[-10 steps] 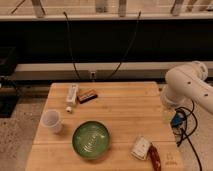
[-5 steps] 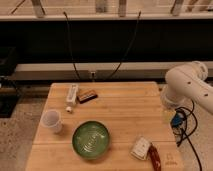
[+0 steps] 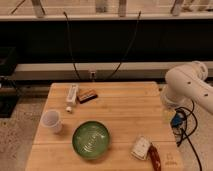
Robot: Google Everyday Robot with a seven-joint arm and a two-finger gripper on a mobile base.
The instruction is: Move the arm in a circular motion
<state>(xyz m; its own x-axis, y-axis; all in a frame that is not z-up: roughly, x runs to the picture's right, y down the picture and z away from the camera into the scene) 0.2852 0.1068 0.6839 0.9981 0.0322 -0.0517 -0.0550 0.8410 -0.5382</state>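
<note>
white arm (image 3: 189,86) at the tabletop's (image 3: 120,107) right edge. pincer (image 3: 168,114) hangs beside that edge; its state cannot be told.

The arm (image 3: 192,86) is white, its end effector (image 3: 167,113) at the table's (image 3: 127,107) right edge pale, the bowl (image 3: 91,140) green.

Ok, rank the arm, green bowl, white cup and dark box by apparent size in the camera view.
1. arm, though partly cut off by the frame
2. green bowl
3. white cup
4. dark box
The gripper hangs off the right edge of the table.
</note>
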